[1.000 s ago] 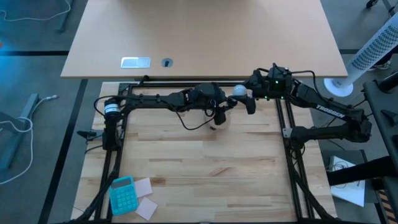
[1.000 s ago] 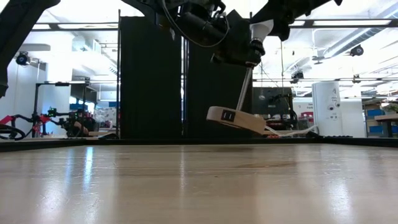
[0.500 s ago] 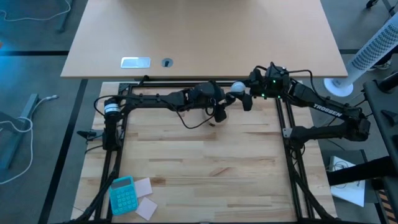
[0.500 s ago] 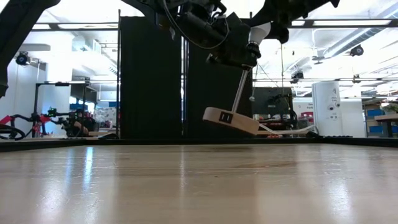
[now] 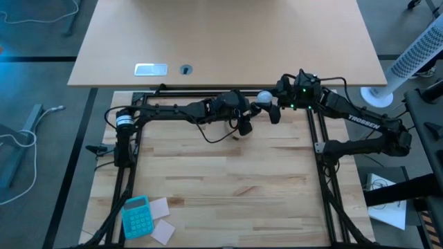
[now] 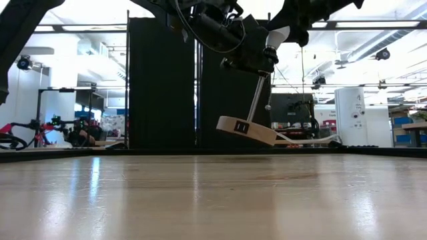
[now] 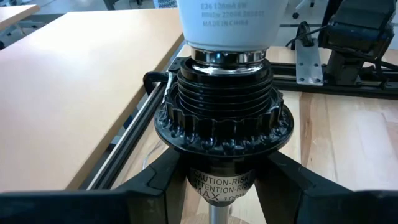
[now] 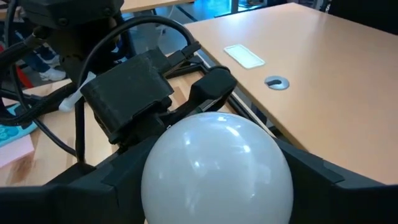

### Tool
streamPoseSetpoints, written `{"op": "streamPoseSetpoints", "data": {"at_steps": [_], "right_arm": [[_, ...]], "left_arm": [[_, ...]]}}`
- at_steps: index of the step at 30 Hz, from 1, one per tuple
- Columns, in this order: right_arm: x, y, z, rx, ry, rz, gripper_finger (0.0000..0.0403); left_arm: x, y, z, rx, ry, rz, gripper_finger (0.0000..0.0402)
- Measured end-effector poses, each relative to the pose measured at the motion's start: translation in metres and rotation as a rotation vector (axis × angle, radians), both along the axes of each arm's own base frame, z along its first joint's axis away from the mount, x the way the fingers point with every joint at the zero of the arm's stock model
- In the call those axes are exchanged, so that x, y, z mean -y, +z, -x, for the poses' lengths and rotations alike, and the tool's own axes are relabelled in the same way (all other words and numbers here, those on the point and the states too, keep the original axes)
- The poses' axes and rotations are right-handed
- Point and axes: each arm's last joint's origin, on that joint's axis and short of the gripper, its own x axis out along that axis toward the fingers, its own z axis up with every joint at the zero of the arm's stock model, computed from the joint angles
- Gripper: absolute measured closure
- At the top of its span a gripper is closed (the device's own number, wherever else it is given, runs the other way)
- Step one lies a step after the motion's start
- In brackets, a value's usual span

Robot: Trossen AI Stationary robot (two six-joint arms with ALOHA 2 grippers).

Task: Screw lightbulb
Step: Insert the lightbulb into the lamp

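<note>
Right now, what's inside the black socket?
The lightbulb's metal base sits in the black socket; a shiny ring shows above the rim. The threads lower inside are covered, so seating depth can't be seen.

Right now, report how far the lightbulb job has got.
Done: the left gripper holds the black socket with the wooden-disc stand off the table. In hand: the right gripper holds the glossy white globe lightbulb, base entering the socket. Left: full seating, which isn't confirmable.

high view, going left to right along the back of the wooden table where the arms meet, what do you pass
left arm's base → left hand, shut on the lamp's socket → lightbulb → right hand, closed on the lightbulb → right arm's base
</note>
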Motion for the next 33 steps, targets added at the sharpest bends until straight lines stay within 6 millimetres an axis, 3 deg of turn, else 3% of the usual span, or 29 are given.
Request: {"op": "streamPoseSetpoints", "data": {"at_steps": [8, 26, 33], "right_arm": [[0.0002, 0.0001, 0.0, 0.005, -0.008, -0.012, 0.0138], [0.005, 0.0003, 0.0011, 0.056, -0.236, -0.118, 0.0133], [0.006, 0.0025, 0.0005, 0.105, -0.276, -0.158, 0.0136]], "left_arm": [[-0.0003, -0.0004, 0.0003, -0.007, 0.016, -0.009, 0.0258], [-0.0041, 0.0026, 0.0015, -0.008, 0.136, -0.087, 0.0258], [-0.0014, 0.0023, 0.0002, -0.066, 0.108, -0.221, 0.0258]]}}
